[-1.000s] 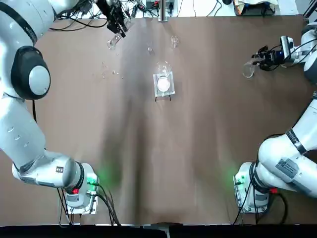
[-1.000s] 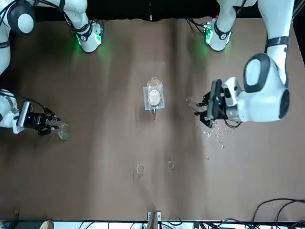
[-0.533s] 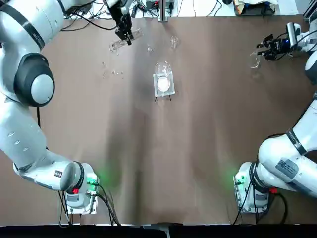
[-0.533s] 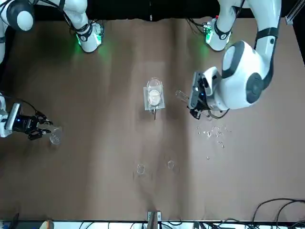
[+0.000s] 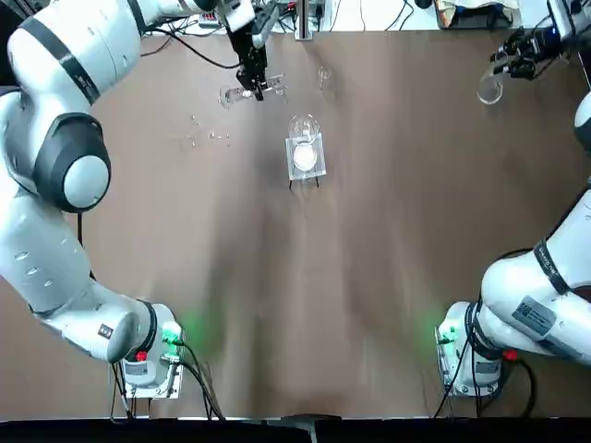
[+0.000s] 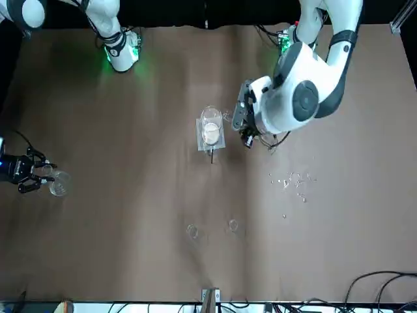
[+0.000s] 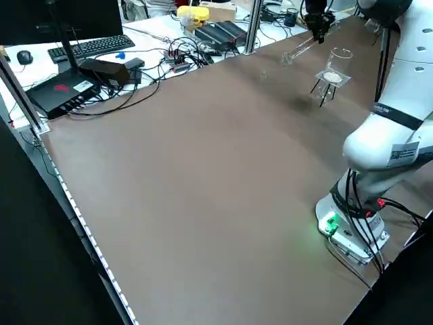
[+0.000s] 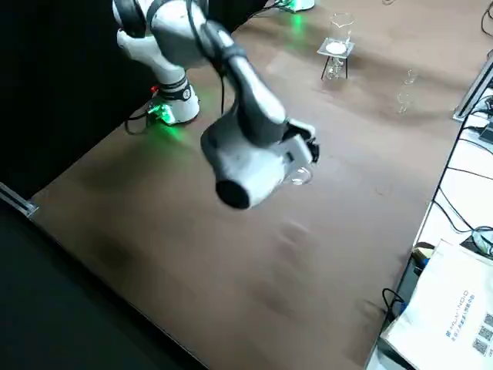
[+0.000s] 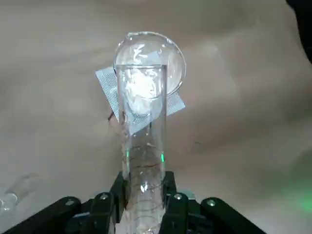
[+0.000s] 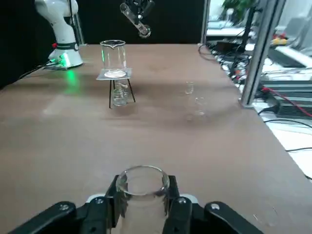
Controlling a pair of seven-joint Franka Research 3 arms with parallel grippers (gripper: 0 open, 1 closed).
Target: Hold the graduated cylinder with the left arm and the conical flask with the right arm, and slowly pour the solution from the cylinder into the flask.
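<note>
Standing nearest the robot's bases: beaker (image 5: 304, 127) on a wire-legged stand (image 10: 127, 74), small glass vessel (image 10: 120, 95) beneath. Beyond it, left pincer (image 9: 144, 195) closed around the tilted graduated cylinder (image 9: 144, 146), over the surface (image 5: 369, 231). Far right, right pincer (image 10: 145, 187) grips the conical flask (image 10: 142, 209) by its neck. Liquid levels in cylinder and flask: can't tell.

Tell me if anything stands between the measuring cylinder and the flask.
Seen from above, a small glass sits near the straight line from the cylinder in the left pincer to the flask in the right pincer; the beaker stands just robot-side of that line.
</note>
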